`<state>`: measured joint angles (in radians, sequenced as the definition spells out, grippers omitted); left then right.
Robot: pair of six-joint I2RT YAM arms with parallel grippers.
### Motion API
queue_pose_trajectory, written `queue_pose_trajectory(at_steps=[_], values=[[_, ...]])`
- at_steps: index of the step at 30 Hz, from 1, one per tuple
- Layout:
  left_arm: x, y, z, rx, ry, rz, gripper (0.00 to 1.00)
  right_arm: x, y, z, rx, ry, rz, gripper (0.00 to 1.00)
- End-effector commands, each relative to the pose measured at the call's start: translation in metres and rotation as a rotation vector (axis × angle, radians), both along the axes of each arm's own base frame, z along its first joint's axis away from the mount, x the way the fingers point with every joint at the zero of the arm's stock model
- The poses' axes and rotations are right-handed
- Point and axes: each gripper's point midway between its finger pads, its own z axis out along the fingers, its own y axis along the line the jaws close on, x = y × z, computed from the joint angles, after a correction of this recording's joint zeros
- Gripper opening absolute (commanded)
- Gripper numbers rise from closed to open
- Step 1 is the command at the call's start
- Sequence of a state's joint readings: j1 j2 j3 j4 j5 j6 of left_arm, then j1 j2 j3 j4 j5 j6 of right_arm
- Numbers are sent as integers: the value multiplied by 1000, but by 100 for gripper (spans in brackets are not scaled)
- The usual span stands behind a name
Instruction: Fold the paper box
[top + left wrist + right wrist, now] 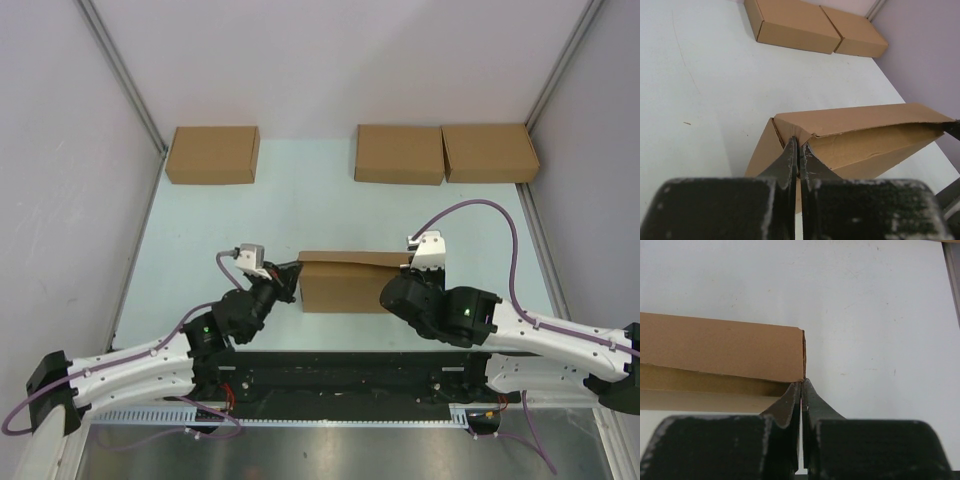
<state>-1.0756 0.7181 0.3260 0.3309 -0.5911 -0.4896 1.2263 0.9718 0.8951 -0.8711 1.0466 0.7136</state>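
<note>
The paper box (345, 288) is a shallow brown cardboard box at the near middle of the table, with its hinged lid down but slightly ajar. In the left wrist view the box (855, 120) shows a tan gap under the lid's front edge. My left gripper (296, 272) is shut, and its tips (799, 142) press against the box's left end, where a flap meets the lid corner. My right gripper (405, 271) is also shut. Its tips (803, 381) touch the front right corner of the lid (720, 347), and nothing shows between its fingers.
Three compact brown cardboard boxes stand along the back: one at the left (213, 154), and two side by side at the right (400, 153) (490, 152), also seen from the left wrist (792, 22) (857, 35). Grey walls enclose the pale table (300, 210) on three sides.
</note>
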Motion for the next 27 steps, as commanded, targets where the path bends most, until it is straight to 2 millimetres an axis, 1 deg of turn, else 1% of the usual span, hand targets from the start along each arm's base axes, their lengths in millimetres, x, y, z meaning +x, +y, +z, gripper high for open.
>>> queue_pose_trajectory(at_steps=[1, 5, 12, 15, 16, 18, 19, 22, 27], values=[[-41, -35, -49, 65, 137, -202, 0, -12, 37, -14, 134, 92, 90, 0], [-39, -26, -62, 91, 139, -136, 0, -12, 35, -13, 130, 89, 90, 0], [-41, -21, -79, 128, 146, -98, 0, -12, 32, -8, 140, 79, 90, 0], [-41, -17, -85, 134, 153, -84, 0, -13, 30, -5, 150, 75, 94, 9], [-41, -15, -89, 144, 156, -81, 0, -13, 29, -4, 151, 75, 96, 21], [-40, -12, -92, 150, 159, -69, 0, -14, 28, -2, 153, 72, 103, 36], [-40, -11, -93, 153, 160, -69, 0, -15, 27, 0, 162, 70, 106, 47], [-41, -10, -93, 151, 162, -67, 0, -15, 22, 7, 170, 59, 106, 58], [-40, -9, -91, 156, 156, -64, 0, -17, 15, 20, 165, 47, 116, 65]])
